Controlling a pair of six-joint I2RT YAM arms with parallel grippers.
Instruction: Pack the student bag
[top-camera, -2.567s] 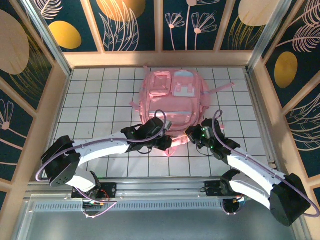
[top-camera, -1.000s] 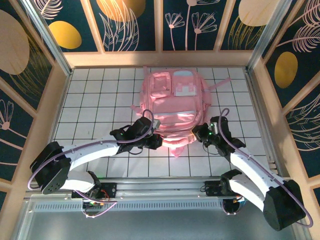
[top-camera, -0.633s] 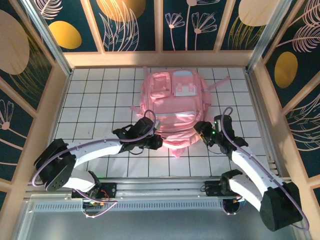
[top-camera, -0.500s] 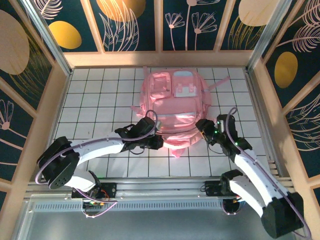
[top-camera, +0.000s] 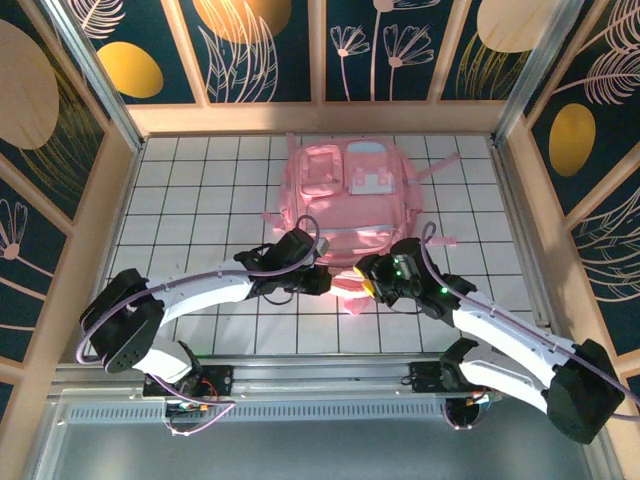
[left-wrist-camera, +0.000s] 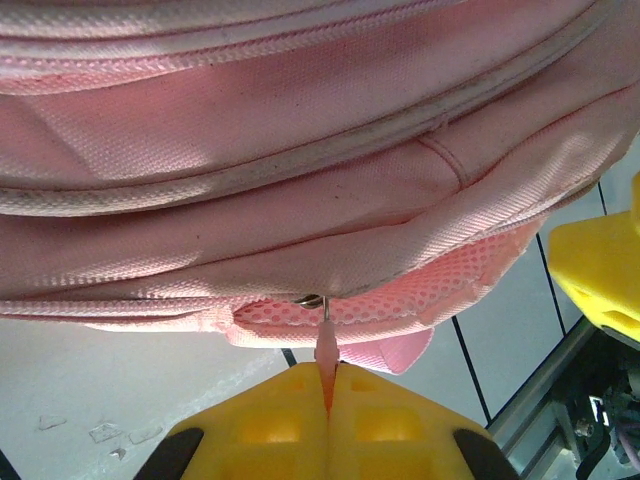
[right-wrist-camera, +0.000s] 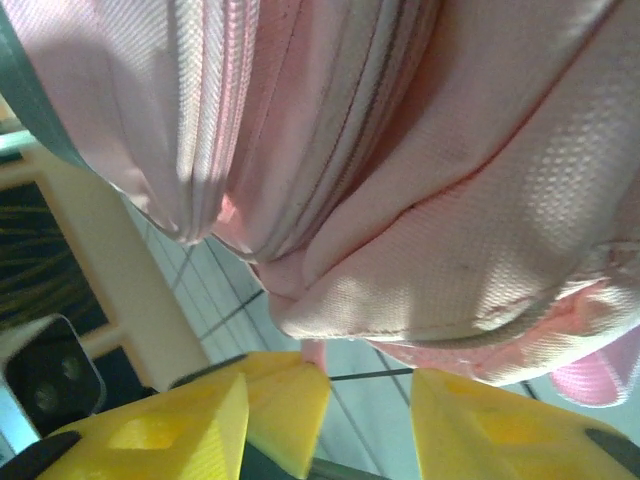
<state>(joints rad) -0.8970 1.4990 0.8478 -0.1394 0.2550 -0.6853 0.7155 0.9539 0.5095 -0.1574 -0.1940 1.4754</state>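
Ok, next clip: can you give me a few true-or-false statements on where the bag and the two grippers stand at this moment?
1. The left gripper is shut on a pink zipper pull of the student bag. True.
2. The right gripper is clamped on a shoulder strap. False: its jaws stand apart with nothing between them, just below the bag's edge.
3. The bag lies on the white tiled table with its front pockets facing up. True.
4. Both grippers work at the far end of the bag. False: both are at its near edge, the side towards the arm bases.
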